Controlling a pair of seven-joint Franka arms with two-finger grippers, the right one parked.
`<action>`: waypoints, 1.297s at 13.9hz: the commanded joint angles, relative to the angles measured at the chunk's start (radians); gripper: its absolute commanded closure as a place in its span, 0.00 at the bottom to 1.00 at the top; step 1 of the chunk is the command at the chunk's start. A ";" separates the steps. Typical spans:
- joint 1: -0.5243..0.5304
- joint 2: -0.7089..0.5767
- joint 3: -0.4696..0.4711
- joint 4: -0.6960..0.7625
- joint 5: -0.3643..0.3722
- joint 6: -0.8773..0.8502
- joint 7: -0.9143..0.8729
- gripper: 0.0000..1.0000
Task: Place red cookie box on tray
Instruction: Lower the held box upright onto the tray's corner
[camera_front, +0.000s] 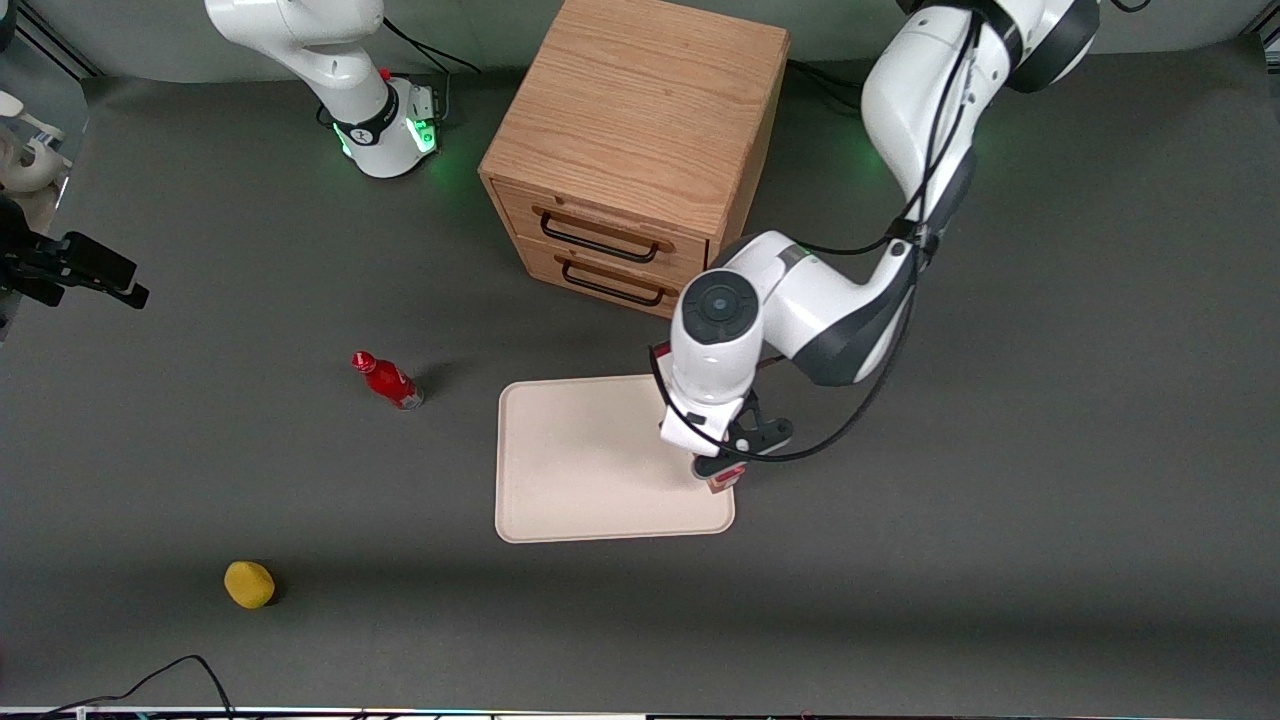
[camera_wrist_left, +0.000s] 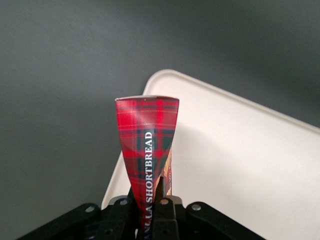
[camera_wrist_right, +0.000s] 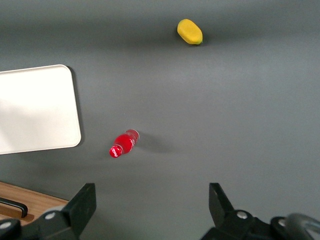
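Your gripper (camera_wrist_left: 150, 210) pinches the red cookie box (camera_wrist_left: 147, 145) at one narrow end above the tray (camera_front: 590, 470) edge; it's likely light, crushable cardboard, so squeeze gently.

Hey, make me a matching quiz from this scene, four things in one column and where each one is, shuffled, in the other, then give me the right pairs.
Things:
1. red cookie box
2. small red bottle
3. yellow lemon-like object
4. wooden drawer cabinet

Places:
A. nearest the front camera, toward the parked arm's end of the table
B. farther from the front camera than the tray
C. gripped by the gripper over the tray's edge
D. on the table beside the tray, toward the parked arm's end

Pairs: 1-C, 2-D, 3-A, 4-B
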 joint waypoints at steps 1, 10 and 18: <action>-0.022 0.043 0.012 0.042 0.027 0.028 -0.021 0.93; -0.022 0.100 0.012 0.019 0.088 0.134 -0.056 0.81; -0.016 0.090 0.012 0.000 0.099 0.149 -0.073 0.00</action>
